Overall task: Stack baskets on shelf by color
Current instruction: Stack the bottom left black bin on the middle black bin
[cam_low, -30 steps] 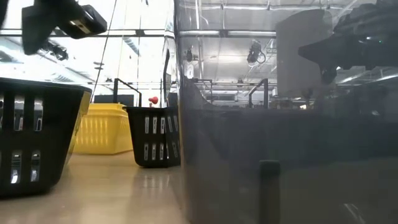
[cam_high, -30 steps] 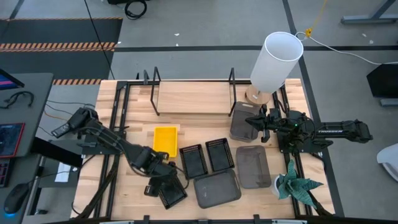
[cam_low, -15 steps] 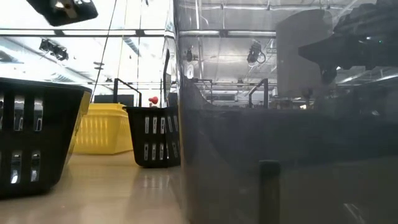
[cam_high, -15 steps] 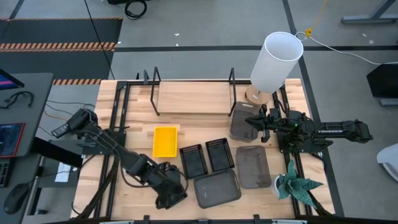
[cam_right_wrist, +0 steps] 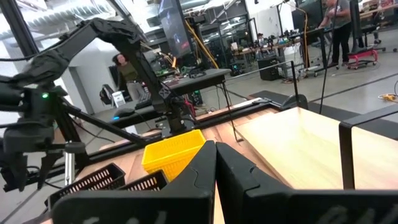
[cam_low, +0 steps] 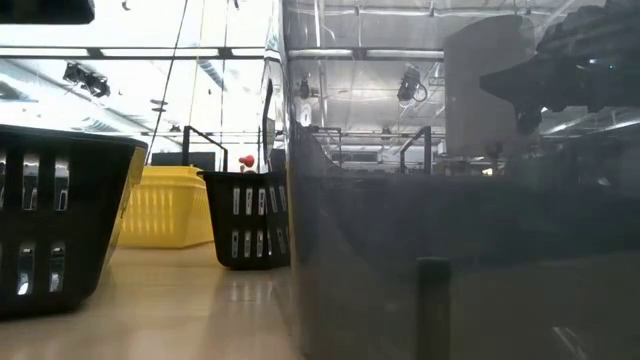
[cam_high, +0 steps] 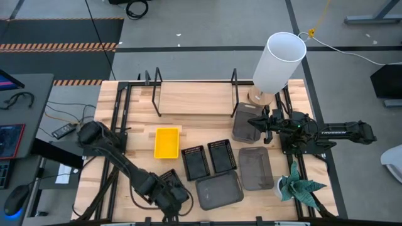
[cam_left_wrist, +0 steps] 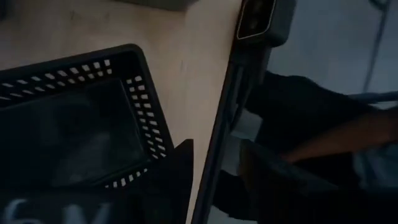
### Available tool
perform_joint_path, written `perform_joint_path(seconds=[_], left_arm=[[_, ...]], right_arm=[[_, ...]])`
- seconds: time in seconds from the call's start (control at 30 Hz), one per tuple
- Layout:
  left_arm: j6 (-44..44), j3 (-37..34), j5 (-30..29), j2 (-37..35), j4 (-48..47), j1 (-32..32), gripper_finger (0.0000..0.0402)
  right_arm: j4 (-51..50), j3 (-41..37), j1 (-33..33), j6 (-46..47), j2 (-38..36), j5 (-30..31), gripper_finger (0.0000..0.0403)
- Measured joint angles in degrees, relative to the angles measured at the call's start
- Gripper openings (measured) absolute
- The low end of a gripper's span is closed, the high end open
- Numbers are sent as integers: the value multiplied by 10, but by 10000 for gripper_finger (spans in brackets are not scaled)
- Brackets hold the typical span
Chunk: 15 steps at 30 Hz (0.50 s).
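Note:
A black mesh basket point(cam_left_wrist: 74, 137) lies at the table's near edge, left of centre. My left gripper point(cam_left_wrist: 216, 149) hangs over its end there, open and slanting down; one finger stands just outside the basket's wall, the other over the table's rim. In the high view the gripper point(cam_high: 168, 199) covers most of that basket. A yellow basket point(cam_high: 166, 143), two black baskets point(cam_high: 195, 162) point(cam_high: 221, 156) and grey baskets point(cam_high: 219, 190) point(cam_high: 255, 167) rest flat on the tabletop. The shelf point(cam_high: 195, 97) lies at the far side. My right gripper point(cam_right_wrist: 216, 168) waits shut at the right, above a third grey basket point(cam_high: 244, 125). My left gripper has one finger point(cam_left_wrist: 177, 177) right beside the outer wall point(cam_left_wrist: 149, 143) of the black basket, near a corner. Whether the finger touches that wall, I cannot tell. The basket sits flat on the table.
A white lamp shade point(cam_high: 278, 61) stands at the shelf's right end, and a small green plant point(cam_high: 300, 188) at the near right. Black upright brackets point(cam_high: 157, 94) point(cam_high: 235, 93) rise from the shelf. The table's black frame rail point(cam_left_wrist: 217, 155) runs beside the left gripper.
My left gripper has gone toward the table's near edge, sinking a little and rolling about its own axis. It now covers the black basket, which has stayed where it lay. In the low view the gripper has slid off toward the top left corner.

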Motion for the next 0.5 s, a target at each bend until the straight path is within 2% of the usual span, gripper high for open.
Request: perform_joint_path(seconds=[0.13, 0.27, 0.5], left_arm=[[-10, 47, -41, 37, -57, -15, 135], [-14, 75, -64, 65, -63, -26, 135], [-29, 84, -119, 93, -87, -35, 135]], right_arm=[[0, 0, 0, 0, 0, 0, 14], [0, 0, 0, 0, 0, 0, 14], [0, 0, 0, 0, 0, 0, 14]])
